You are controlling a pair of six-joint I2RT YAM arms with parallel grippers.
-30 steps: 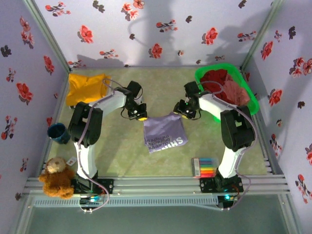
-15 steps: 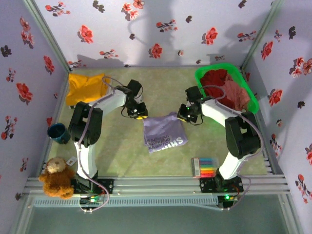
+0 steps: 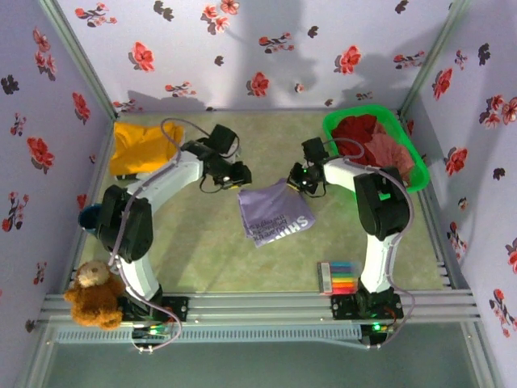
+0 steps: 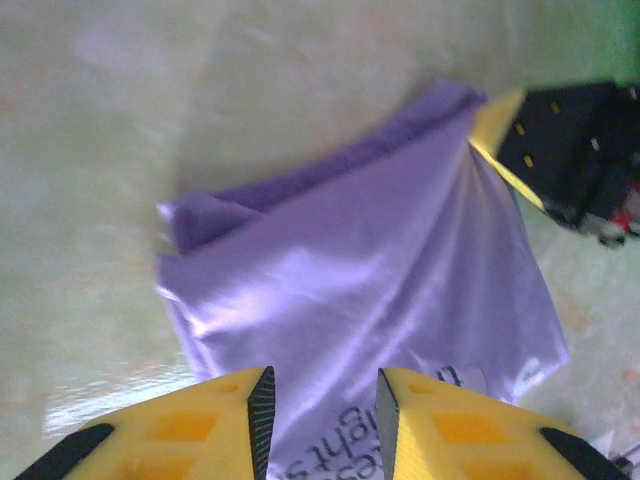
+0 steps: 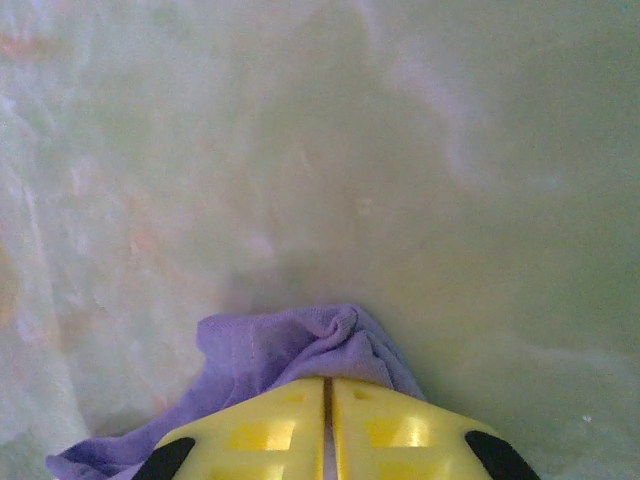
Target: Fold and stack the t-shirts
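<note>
Pinching the far right corner of the lavender t-shirt [image 3: 275, 217], the right gripper [image 3: 300, 179] has its fingers pressed together on a bunched tuft of cloth, seen from the right wrist as a purple knot at the fingertips. The left gripper [image 3: 241, 176] hangs just over the shirt's far left corner with its fingers spread and nothing between them. From the left wrist, the lettered cloth lies beneath the gap.

The shirt lies folded near the middle of the table [image 3: 202, 250]. It is well apart from the mustard-yellow t-shirt [image 3: 144, 147] at the far left corner and from the green basket [image 3: 355, 113] at the far right corner, which holds the dark red t-shirt [image 3: 355, 131] and the salmon-pink t-shirt [image 3: 396, 153].

Likely hazards, as judged:
- **One-sided pull:** with only one corner held, any pull by the right arm would probably drag or swivel the shirt and open its fold.
- **Partial grip:** the tuft may take in only the top layer, so lifting could peel the layers apart.
- **Missed edge:** if the left fingers close short of the hem, they would miss or catch a single ply, leaving the fold skewed.
- **Collision:** the two grippers sit near each other along the shirt's far edge, so an inward move risks contact.
</note>
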